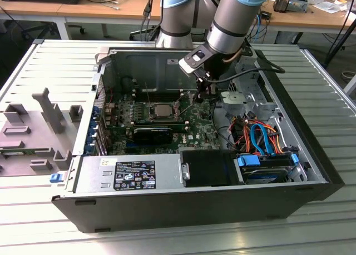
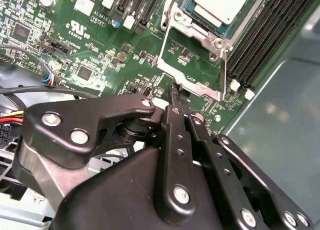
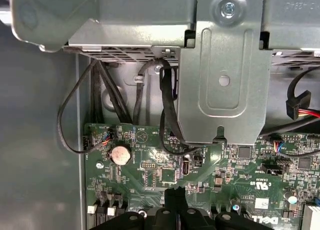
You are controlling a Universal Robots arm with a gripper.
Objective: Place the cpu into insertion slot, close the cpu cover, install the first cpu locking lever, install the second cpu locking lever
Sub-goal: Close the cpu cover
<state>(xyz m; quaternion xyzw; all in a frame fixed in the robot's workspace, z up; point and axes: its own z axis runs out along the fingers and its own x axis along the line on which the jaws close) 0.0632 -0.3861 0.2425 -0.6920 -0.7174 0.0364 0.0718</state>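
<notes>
Over on the exterior view's left, a grey fixture (image 1: 39, 127) lies on the slatted table (image 1: 328, 99), just beside the open case (image 1: 194, 210). Inside the case, the power supply (image 1: 133, 174) sits along the near wall, with the green board (image 1: 192, 127) behind it. The cpu (image 1: 161, 109) is seated in the slot (image 2: 205, 32), silver top up. The cover (image 2: 200, 88) is swung open off the chip, with board showing through its cut-out. Just right of the socket hangs the gripper (image 2: 174, 97), fingers pinched together and nothing visible between them. Its tip is right by the cover's free edge, though I can't tell if they touch. In the near right corner sits a drive (image 1: 267, 169) in a blue caddy, with orange and blue cables (image 1: 258, 135) behind it.
</notes>
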